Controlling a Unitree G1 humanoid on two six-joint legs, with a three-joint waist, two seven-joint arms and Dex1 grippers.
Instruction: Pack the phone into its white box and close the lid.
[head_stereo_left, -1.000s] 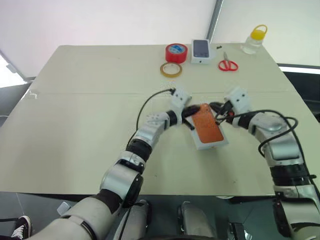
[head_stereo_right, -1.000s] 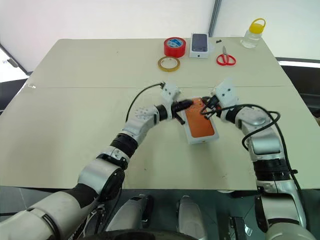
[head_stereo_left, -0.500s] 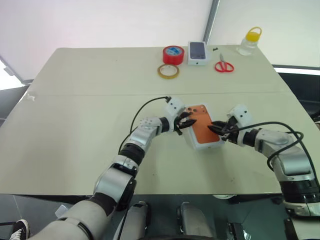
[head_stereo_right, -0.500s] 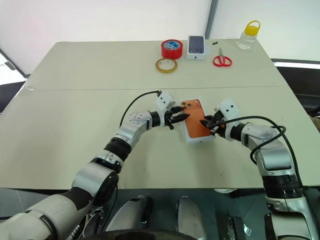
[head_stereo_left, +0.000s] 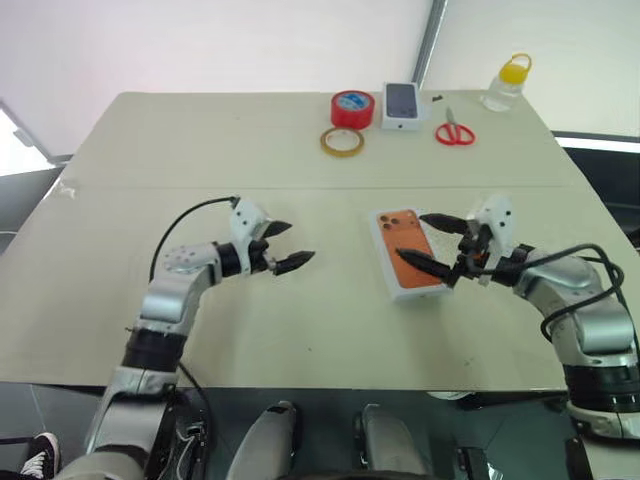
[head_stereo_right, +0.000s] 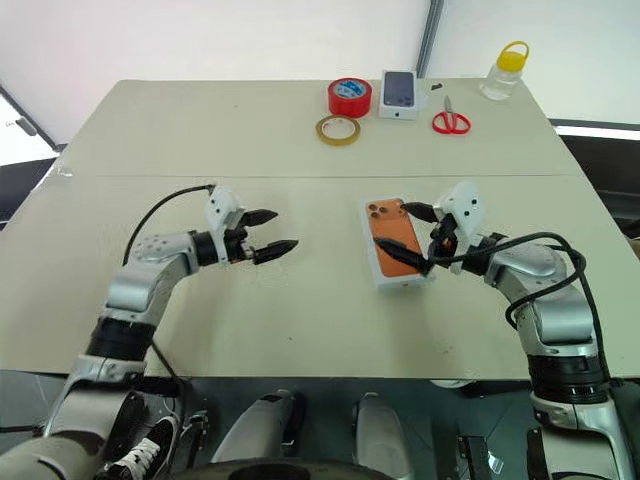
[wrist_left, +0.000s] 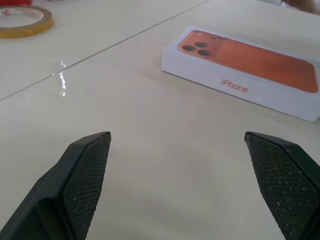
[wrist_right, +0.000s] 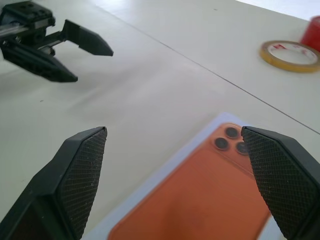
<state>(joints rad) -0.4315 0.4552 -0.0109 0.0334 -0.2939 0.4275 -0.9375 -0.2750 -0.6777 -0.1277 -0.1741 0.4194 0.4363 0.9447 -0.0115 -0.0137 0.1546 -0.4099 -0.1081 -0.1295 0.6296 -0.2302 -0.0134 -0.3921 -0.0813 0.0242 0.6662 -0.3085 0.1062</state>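
Note:
The white box (head_stereo_left: 406, 258) lies closed on the table, right of the middle. The lid (wrist_left: 250, 60) is on it. The lid's top shows an orange phone back with three lenses at the far corner, and its side wall reads "iPhone". The phone itself is hidden. My right gripper (head_stereo_left: 409, 236) hangs open just over the box's right side, with one finger by the far right corner, the other over the middle of the lid, and nothing held. My left gripper (head_stereo_left: 300, 241) is open and empty, well to the left of the box and pointing toward it. It also appears in the right wrist view as the left gripper (wrist_right: 94, 65).
At the table's far edge stand a red tape roll (head_stereo_left: 352, 107), a yellow tape ring (head_stereo_left: 342, 141), a small white box with a dark phone picture (head_stereo_left: 402, 103), red scissors (head_stereo_left: 455, 132) and a yellow-capped bottle (head_stereo_left: 505, 85). Bare tabletop lies between my left gripper and the box.
Both grippers were shut against the box's far end and have opened. The left arm swung well to the left, away from the box. The right gripper drew back a little.

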